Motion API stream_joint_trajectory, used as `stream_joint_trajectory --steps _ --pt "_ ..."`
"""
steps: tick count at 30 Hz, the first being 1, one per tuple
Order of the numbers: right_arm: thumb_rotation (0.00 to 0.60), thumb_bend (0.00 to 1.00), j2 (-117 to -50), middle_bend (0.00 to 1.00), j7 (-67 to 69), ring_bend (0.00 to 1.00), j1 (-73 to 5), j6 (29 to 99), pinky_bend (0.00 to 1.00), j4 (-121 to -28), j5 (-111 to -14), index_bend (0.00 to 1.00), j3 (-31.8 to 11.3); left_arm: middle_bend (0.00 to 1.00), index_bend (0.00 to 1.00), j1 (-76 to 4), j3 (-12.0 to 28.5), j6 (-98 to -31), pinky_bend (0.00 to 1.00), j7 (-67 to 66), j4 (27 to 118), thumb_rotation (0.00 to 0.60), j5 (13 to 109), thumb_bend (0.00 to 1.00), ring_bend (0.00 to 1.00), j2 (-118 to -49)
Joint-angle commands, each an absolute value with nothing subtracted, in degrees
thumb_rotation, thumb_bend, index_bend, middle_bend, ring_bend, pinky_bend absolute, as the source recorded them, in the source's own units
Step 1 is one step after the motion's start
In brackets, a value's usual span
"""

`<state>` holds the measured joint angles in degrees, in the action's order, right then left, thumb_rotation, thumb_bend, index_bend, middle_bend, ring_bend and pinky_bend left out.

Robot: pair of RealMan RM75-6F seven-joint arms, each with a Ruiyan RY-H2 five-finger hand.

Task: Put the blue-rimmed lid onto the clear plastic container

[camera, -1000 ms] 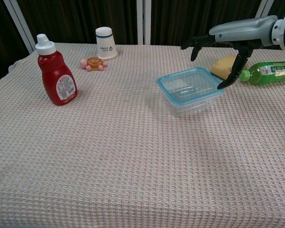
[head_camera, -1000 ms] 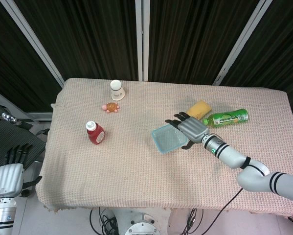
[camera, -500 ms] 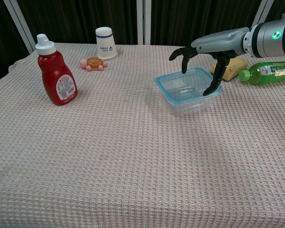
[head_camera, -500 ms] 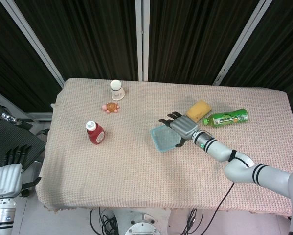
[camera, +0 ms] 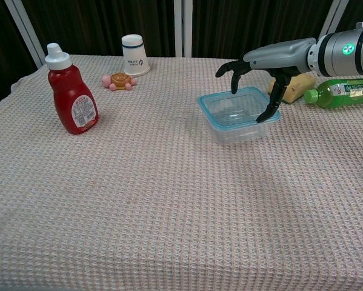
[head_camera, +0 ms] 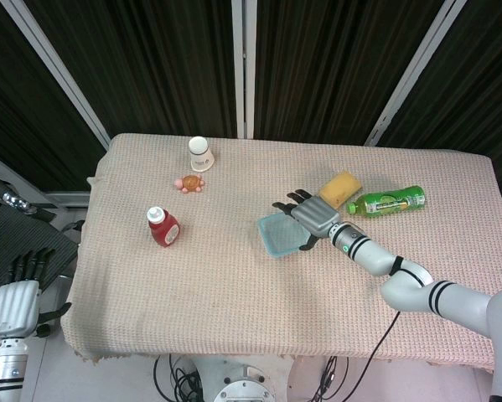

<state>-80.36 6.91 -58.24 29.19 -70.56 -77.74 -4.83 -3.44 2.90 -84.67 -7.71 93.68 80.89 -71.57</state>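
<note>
The clear plastic container [camera: 236, 127] stands right of the table's middle, and the blue-rimmed lid [camera: 213, 110] lies on top of it; both show in the head view as one blue-edged box [head_camera: 277, 237]. My right hand [camera: 271, 59] hovers over the lid with its fingers spread and pointing down. Its thumb tip reaches the lid's near right corner, and the other fingertips hang over the far edge. From above, the right hand [head_camera: 312, 218] covers the box's right side. My left hand [head_camera: 16, 297] hangs off the table at the lower left, fingers apart, holding nothing.
A red ketchup bottle [camera: 71, 97] stands at the left. A white paper cup [camera: 134, 54] and a small turtle toy [camera: 117, 80] sit at the back. A yellow sponge [camera: 293, 88] and a lying green bottle [camera: 345, 92] are just right of the container.
My right hand has moved left from beside the container to over the lid and come down onto its edges. The container has shifted slightly left. The left hand has not moved.
</note>
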Motion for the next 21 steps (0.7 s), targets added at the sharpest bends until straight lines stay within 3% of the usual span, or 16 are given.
stream_joint_trajectory --steps 1,21 --pt "0.6 0.03 -80.7 0.23 7.4 0.0 -58.1 29.3 0.0 -70.1 -77.9 0.04 -4.9 0.06 0.1 -3.5 2.9 -84.6 0.0 -7.7 93.6 0.6 80.9 0.0 0.0 -71.6" --pt "0.6 0.03 -77.4 0.23 10.8 0.0 -55.4 32.6 0.0 -71.8 -78.3 0.04 -5.0 0.06 0.1 -3.5 2.9 -84.7 0.0 -7.0 93.2 0.6 81.2 0.0 0.0 -71.6"
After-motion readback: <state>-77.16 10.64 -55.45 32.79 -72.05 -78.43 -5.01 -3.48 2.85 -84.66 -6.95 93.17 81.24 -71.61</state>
